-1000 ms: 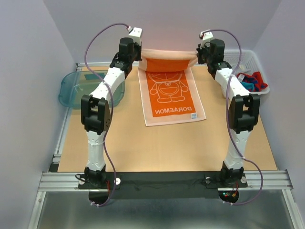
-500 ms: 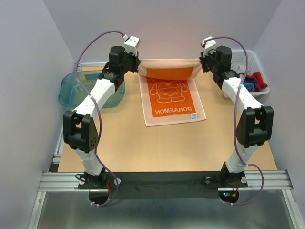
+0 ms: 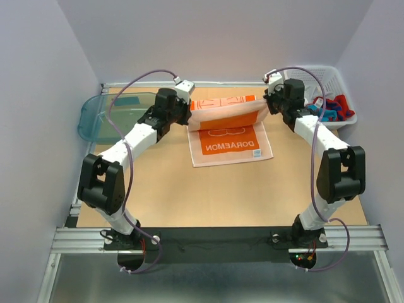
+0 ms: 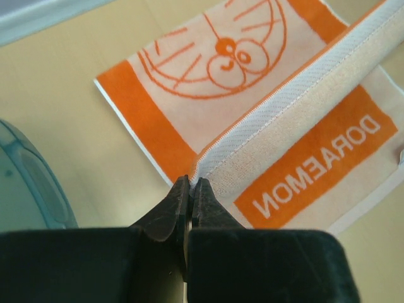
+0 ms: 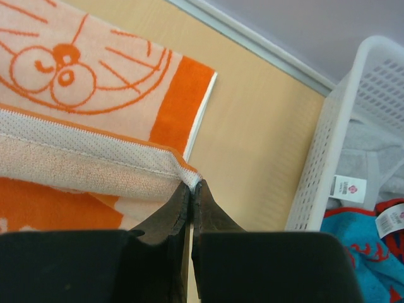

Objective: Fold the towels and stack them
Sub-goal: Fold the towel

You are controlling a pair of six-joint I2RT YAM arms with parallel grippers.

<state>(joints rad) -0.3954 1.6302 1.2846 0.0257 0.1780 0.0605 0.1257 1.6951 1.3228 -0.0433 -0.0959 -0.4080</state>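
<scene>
The left hand (image 4: 189, 183) is pinched fully shut on one corner of the orange towel (image 3: 230, 136). The right hand (image 5: 191, 186) is clamped the same way on the corner at the other end of that edge. Between the 2 hands the gripped edge is stretched taut, raised off the table (image 3: 221, 189), with the towel's pale underside turned up. Beyond that edge, under the hands, a cartoon face shows on the part lying flat. On the near side of the hands, the lettered orange panel rests on the tan table. Just outward of the right hand stands a white basket (image 5: 353, 126), holding a red towel (image 5: 394, 243) and a blue towel (image 5: 353, 259). Outward of the left hand sits a teal tray (image 3: 101, 117) at the table's edge. Pale lilac walls (image 3: 38, 95) enclose the table on 3 sides.
</scene>
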